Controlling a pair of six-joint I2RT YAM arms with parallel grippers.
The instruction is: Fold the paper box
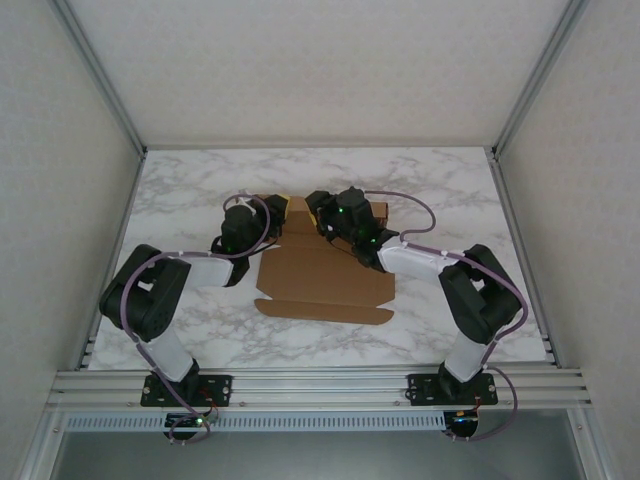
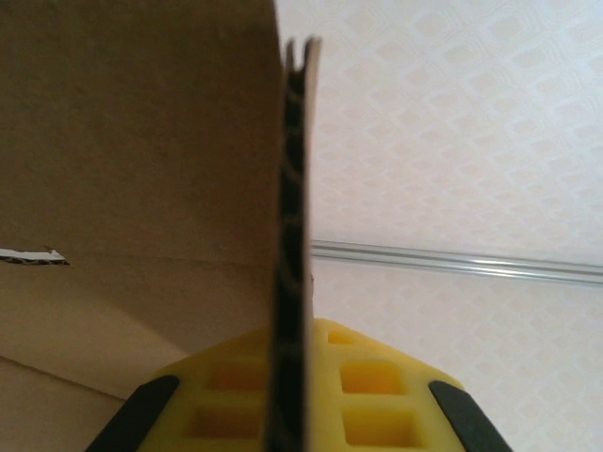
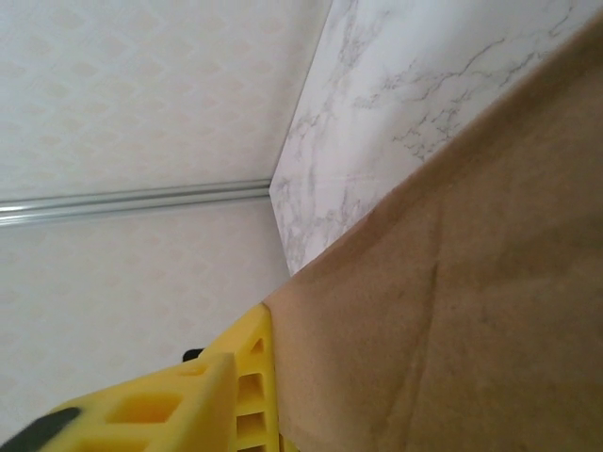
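While our left pincer (image 2: 290, 377) clamps the paper box (image 1: 325, 280) at 11 o'clock, we cannot tell whether our right pincer (image 1: 320, 215) grips.

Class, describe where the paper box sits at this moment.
In the top view the paper box lies centred on the table, its far left flap pinched by the left gripper.

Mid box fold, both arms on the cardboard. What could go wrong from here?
1. The left gripper is shut on the thin edge of a raised flap of the brown cardboard die-cut box; a hard pull may tear it or slip off.
2. The right gripper sits against another panel, grip unclear; that panel may spring back.
3. The flat near part lies loose on the white marble table and could slide.
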